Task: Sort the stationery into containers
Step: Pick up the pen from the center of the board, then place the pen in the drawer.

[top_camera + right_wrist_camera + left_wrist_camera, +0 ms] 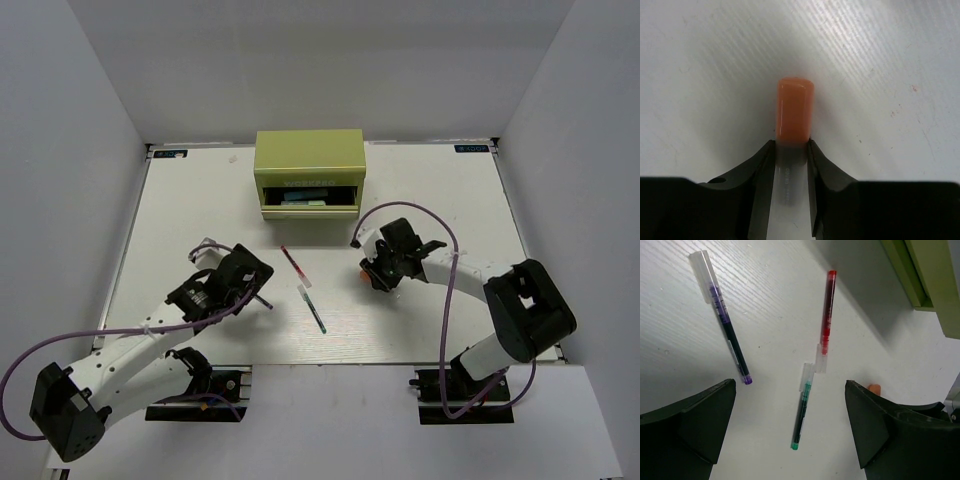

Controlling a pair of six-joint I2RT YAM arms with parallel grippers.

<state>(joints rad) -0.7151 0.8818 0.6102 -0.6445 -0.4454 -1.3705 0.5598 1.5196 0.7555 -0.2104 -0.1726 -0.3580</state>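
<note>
The right gripper (791,150) pinches the orange-capped white marker (795,107) low on the table (200,200). The left gripper (790,390) hangs wide open over the red pen (828,310), teal-green pen (801,420) and purple pen (730,335). A pick-up appears under way. The next move is likely a lift toward the open drawer (308,205) of the olive tool chest (308,150).

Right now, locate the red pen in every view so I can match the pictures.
Top external: red pen at centre, just in front of the tool chest.
Left wrist: red pen in the upper middle.
Right wrist: not in it; only the orange-capped marker in the right gripper.
Shared landmark: the teal-green pen, lying almost end to end with the red pen in the top and left wrist views.
</note>
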